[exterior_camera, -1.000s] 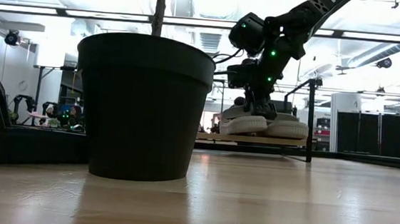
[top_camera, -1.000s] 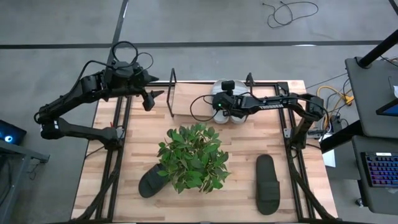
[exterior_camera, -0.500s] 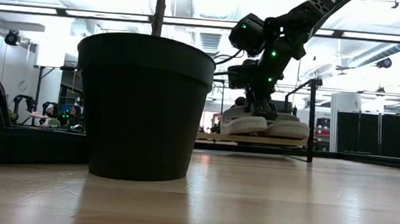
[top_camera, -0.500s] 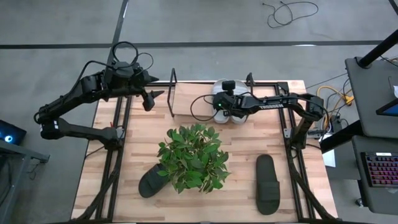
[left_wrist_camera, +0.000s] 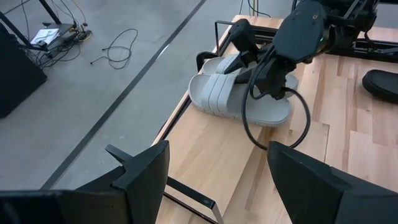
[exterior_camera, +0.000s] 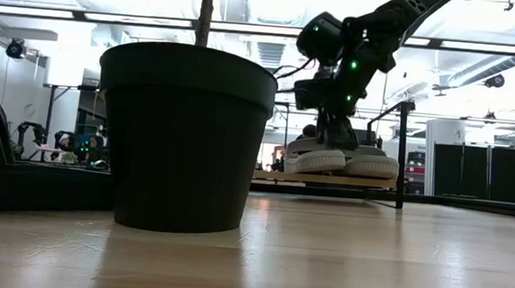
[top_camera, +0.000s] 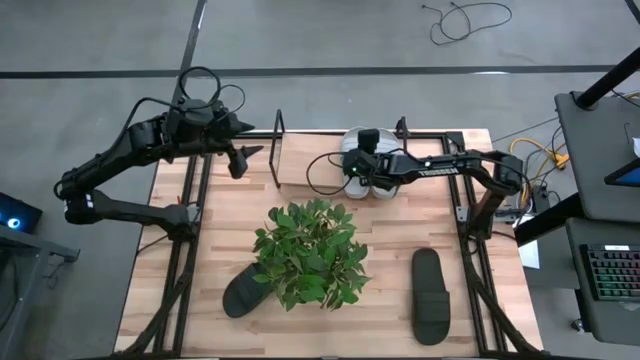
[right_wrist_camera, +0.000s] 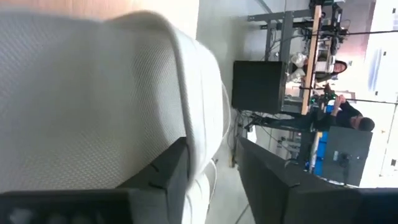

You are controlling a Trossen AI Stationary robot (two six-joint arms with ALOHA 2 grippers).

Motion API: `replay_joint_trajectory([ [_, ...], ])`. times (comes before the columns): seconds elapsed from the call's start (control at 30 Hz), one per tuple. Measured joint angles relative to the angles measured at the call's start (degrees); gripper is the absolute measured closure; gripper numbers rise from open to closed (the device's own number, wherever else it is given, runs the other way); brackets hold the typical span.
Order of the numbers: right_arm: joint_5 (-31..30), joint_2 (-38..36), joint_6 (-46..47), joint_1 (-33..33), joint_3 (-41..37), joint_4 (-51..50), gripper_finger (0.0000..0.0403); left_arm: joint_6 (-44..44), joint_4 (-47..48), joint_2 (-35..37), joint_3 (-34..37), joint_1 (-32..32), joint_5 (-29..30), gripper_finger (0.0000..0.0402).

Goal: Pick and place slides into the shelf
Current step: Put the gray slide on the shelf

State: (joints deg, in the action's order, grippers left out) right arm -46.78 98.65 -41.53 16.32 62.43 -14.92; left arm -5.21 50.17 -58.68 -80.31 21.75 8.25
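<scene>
Two light grey slides lie side by side on the wooden board of the shelf, a black rod rack with upright loop ends at the table's far edge. My right gripper is down on the slide nearer the table's right, open, its fingers astride that slide's strap. One black slide lies on the table at the near right. Another black slide lies half under the plant's leaves. My left gripper hangs open in the air at the shelf's left end, touching nothing. My right gripper stands with one finger on each side of the grey slide's strap edge, slanting down from the table's right. There is daylight between the strap and the other finger. I cannot tell whether either finger touches. The slide rests sole-down on the shelf board.
A green leafy plant in a black pot stands mid-table between the two black slides. Black frame rails run along both table sides. The shelf board's left part is bare. People sit in the room beyond the table.
</scene>
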Motion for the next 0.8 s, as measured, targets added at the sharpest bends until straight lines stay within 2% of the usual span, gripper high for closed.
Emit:
replay_joint_trajectory([
  [0.2, 0.59, -4.79, 3.29, -2.18, 0.0, -0.91, 0.024, 0.0, 0.13, 0.07, 0.04, -0.01, 0.0, 0.0146],
  [0.33, 0.95, -8.88, 8.33, -3.55, 0.0, -4.77, 0.0237, 0.0, 0.19, 0.13, 0.04, 0.0, 0.0, 0.0146],
  [0.47, 4.21, -10.83, 12.12, -3.48, -0.02, -6.13, 0.0237, 0.01, 0.15, 0.2, 0.07, 0.0, 0.0, 0.0146],
  [0.53, 5.93, -11.01, 13.33, -3.13, -0.01, -5.2, 0.024, 0.11, -0.03, 0.22, 0.07, -0.01, 0.0, 0.0146],
  [0.8, 5.16, -6.41, 14.12, -1.29, 0.0, -4.61, 0.0258, 0.33, -0.04, 0.22, 0.07, 0.0, 0.0, 0.0146],
])
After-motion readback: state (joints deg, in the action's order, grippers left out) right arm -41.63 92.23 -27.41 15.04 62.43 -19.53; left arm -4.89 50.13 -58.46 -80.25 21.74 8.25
